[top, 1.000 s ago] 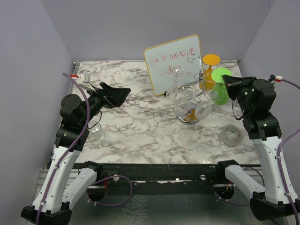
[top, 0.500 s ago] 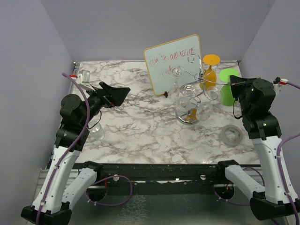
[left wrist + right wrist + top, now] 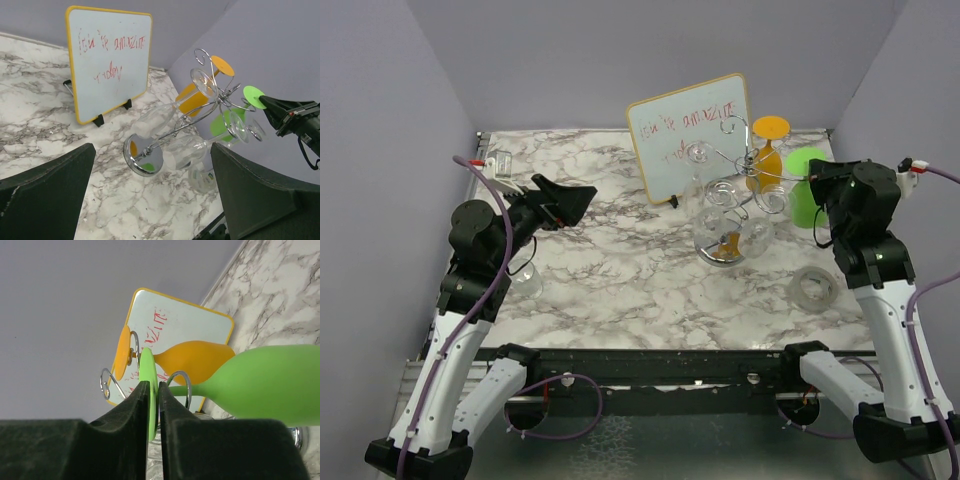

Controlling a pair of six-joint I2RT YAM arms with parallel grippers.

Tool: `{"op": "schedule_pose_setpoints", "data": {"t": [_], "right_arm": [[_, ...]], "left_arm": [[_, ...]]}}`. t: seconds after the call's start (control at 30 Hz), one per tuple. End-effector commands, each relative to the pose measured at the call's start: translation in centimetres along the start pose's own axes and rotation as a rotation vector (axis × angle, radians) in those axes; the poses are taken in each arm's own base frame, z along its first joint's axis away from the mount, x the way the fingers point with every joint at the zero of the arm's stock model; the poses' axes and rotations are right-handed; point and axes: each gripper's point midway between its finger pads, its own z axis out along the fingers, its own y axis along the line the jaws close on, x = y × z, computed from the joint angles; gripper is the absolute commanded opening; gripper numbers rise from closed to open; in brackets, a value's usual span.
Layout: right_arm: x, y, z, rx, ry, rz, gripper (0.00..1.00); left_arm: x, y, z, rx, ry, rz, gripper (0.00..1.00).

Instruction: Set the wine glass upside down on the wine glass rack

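Your right gripper pinches the flat foot of the green wine glass, which hangs bowl-down beneath the gripper. The wine glass rack stands just to that gripper's left, with an orange glass hung foot-up on it. Whether the green stem touches a wire loop cannot be told. Your left gripper hovers spread wide over the tabletop, the rack and a whiteboard well ahead of it.
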Motion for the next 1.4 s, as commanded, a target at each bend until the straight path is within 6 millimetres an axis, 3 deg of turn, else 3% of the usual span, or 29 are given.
{"op": "schedule_pose_setpoints", "data": {"t": [0.0,0.13,0.33,0.7,1.03,1.37], "right_arm": [[-0.6,0.1,0.5,0.002,-0.027,-0.042,0.22],[-0.3,-0.1,0.5,0.008,-0.009,-0.081,0.37],[-0.5,-0.6,-0.3,0.020,-0.005,-0.132,0.47],[-2.6,-1.2,-2.6,0.024,-0.068,-0.199,0.52],[-2.4,1.3,-3.7,-0.146,-0.048,-0.327,0.53],[-2.8,1.5,-3.6,-0.152,-0.071,-0.347,0.53]], "left_arm": [[0.7,1.3,0.2,-0.047,0.013,0.014,0.99],[1.0,2.2,0.3,-0.078,0.019,0.033,0.99],[1.5,5.1,0.1,-0.212,0.041,0.097,0.99],[0.3,10.6,-2.5,-0.529,0.074,0.292,0.99],[4.2,13.8,-6.2,-0.760,0.255,0.169,0.98],[7.8,18.5,-8.9,-1.015,0.285,0.066,0.68]]}}
